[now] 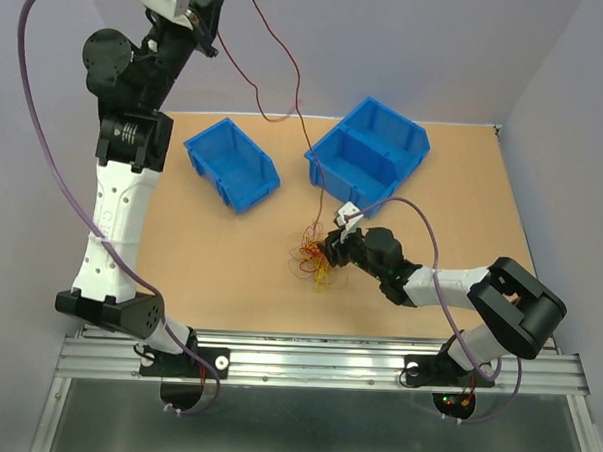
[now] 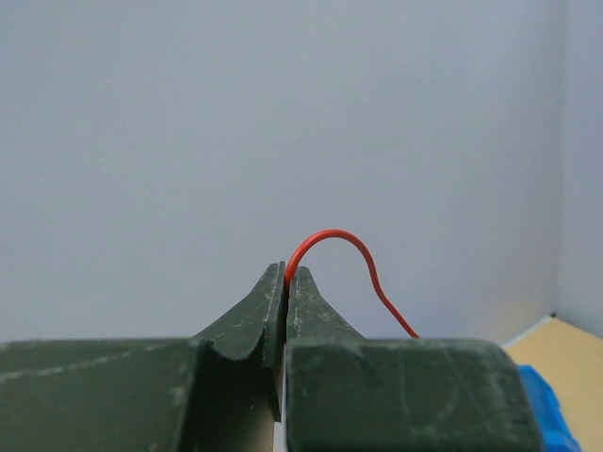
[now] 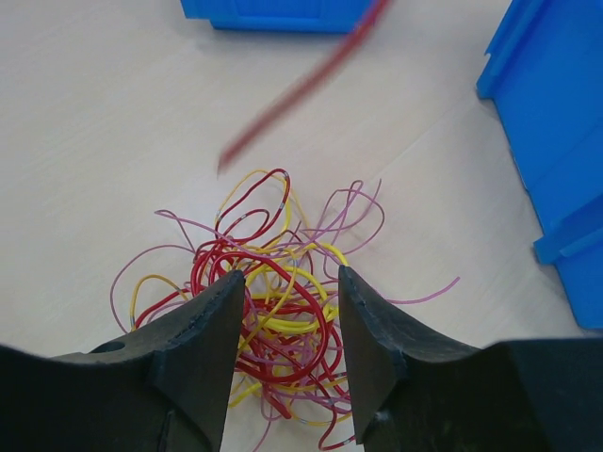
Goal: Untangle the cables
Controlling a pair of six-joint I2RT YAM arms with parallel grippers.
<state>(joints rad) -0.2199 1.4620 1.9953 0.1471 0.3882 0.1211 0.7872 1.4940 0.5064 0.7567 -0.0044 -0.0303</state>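
high above the table, the left hand clamps a red wire rising from the cables heaped on it under the open right hand. unpinned, they could lift or knot tighter.

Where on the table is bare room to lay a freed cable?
Bare table between the small bin, the left arm and the tangle; also right of the large bin. Crowded around the right gripper.
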